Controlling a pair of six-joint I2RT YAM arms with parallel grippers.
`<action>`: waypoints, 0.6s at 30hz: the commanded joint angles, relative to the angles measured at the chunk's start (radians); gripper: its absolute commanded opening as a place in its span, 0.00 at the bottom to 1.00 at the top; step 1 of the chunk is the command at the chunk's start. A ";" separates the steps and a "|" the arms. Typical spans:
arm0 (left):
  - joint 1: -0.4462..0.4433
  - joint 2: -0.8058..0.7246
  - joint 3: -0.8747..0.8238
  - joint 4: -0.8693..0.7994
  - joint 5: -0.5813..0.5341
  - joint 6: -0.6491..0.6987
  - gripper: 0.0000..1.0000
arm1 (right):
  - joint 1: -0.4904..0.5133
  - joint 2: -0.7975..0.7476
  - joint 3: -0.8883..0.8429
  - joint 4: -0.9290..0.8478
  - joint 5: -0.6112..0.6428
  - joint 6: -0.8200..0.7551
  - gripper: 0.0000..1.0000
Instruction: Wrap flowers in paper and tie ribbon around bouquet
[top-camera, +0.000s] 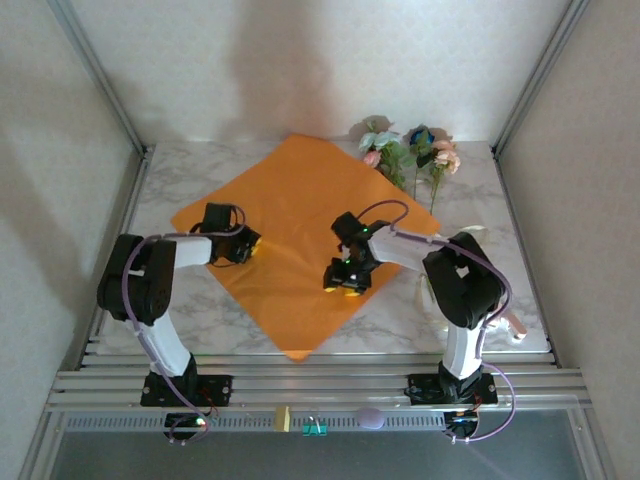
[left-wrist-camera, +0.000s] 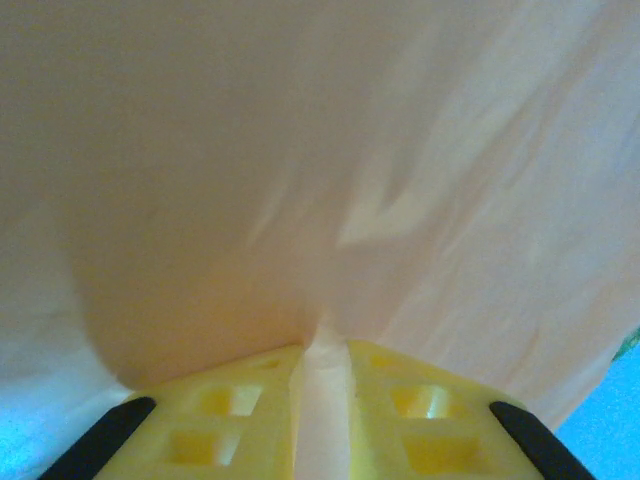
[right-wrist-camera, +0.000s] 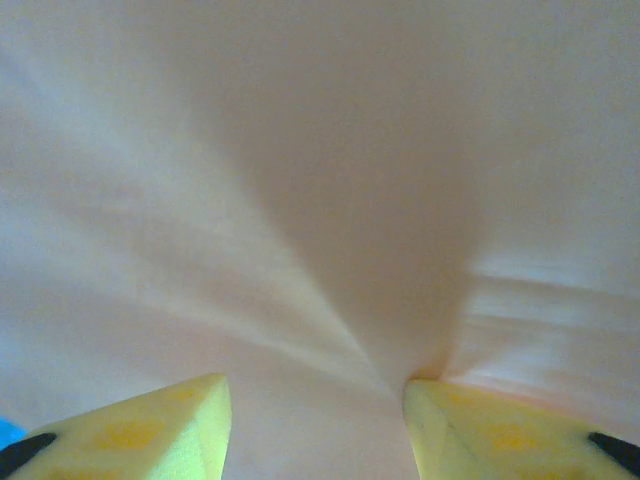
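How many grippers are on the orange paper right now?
2. The left gripper sits at the left side of the paper, pinching a fold of it. The right gripper sits right of its middle, jaws apart. None hidden.

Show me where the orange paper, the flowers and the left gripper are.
the paper (top-camera: 300, 190): top view, bare middle of the sheet.
the flowers (top-camera: 373, 157): top view, pink bloom on the bunch's left.
the left gripper (left-wrist-camera: 322, 352): left wrist view, between the yellow fingertips.
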 joint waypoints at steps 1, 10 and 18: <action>0.066 0.089 0.077 -0.199 -0.132 0.134 0.19 | 0.071 0.061 -0.023 -0.041 -0.135 0.133 0.52; 0.044 -0.101 0.051 -0.258 -0.178 0.065 0.22 | -0.023 -0.056 0.115 -0.208 0.024 0.046 0.56; -0.060 -0.164 0.093 -0.135 -0.093 0.047 0.35 | -0.350 -0.229 0.223 -0.346 0.204 -0.134 0.58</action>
